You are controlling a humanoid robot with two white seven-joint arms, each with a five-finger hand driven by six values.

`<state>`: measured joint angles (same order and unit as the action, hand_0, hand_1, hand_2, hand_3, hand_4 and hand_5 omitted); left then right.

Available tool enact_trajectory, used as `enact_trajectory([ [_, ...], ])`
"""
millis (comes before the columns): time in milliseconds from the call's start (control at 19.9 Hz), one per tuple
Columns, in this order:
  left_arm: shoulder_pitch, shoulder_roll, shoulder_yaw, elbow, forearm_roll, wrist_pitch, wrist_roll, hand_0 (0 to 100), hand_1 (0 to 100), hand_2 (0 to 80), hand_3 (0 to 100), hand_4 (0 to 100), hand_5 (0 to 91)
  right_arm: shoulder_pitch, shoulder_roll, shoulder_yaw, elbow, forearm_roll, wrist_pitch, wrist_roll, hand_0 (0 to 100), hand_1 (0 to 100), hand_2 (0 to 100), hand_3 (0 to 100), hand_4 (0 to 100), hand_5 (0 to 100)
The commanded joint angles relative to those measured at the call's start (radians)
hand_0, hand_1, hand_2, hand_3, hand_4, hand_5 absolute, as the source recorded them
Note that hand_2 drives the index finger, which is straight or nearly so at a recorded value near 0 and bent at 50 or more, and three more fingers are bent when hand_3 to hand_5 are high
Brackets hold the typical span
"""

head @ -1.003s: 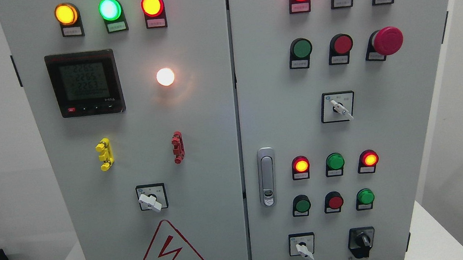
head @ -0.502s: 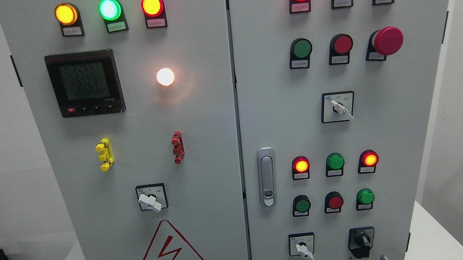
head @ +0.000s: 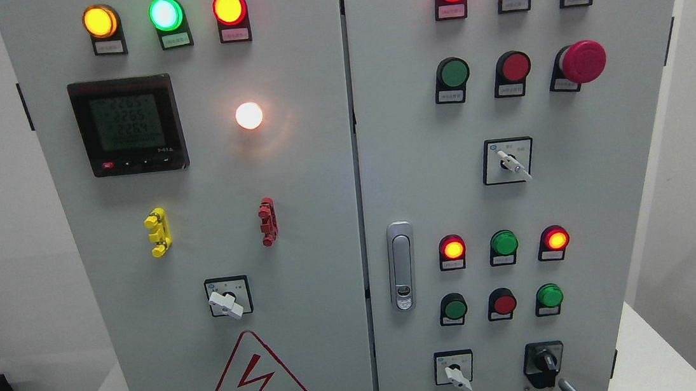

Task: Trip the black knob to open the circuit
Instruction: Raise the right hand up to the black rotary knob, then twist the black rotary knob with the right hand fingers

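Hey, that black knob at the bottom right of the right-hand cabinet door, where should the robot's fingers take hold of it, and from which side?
Pinch the raised central bar of the black knob, one finger on each flat flank, coming straight at the door from the front and slightly below. The bar stands nearly upright, so its flanks face left and right. The right hand is just entering beneath it; its fingers are barely visible.

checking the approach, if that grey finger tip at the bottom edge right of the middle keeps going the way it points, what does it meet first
Probably the black knob. Only one grey fingertip shows, rising up-left from the bottom edge just right of the knob's base. Which arm it belongs to and its depth from the cabinet door cannot be judged.
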<state>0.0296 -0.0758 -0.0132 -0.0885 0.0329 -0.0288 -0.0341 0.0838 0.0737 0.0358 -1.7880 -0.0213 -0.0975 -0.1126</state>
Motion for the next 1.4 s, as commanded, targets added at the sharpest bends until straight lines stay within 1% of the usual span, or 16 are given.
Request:
enact_trajectory([
  [0,-0.002,-0.001,0.001,0.001,0.002,0.001,0.000,12,39,0.0,0,0,0.0,-0.015,0.001,0.012,-0.017,-0.002,-0.004,0.005,95,95,0,100,100,93],
  [452,0.000,-0.001,0.001,0.001,0.002,0.001,0.000,12,39,0.0,0,0,0.0,-0.027,0.005,0.029,-0.010,0.000,0.002,0.005,95,94,0,100,100,92],
  [803,0.000,-0.001,0.001,0.001,0.002,0.001,0.000,12,39,0.0,0,0,0.0,-0.036,0.008,0.059,-0.010,0.001,0.013,0.004,94,94,0,100,100,93],
  [1355,0.000,-0.001,0.001,0.001,0.002,0.001,0.000,12,39,0.0,0,0,0.0,-0.049,0.008,0.064,-0.013,0.000,0.013,0.001,94,94,0,100,100,92],
])
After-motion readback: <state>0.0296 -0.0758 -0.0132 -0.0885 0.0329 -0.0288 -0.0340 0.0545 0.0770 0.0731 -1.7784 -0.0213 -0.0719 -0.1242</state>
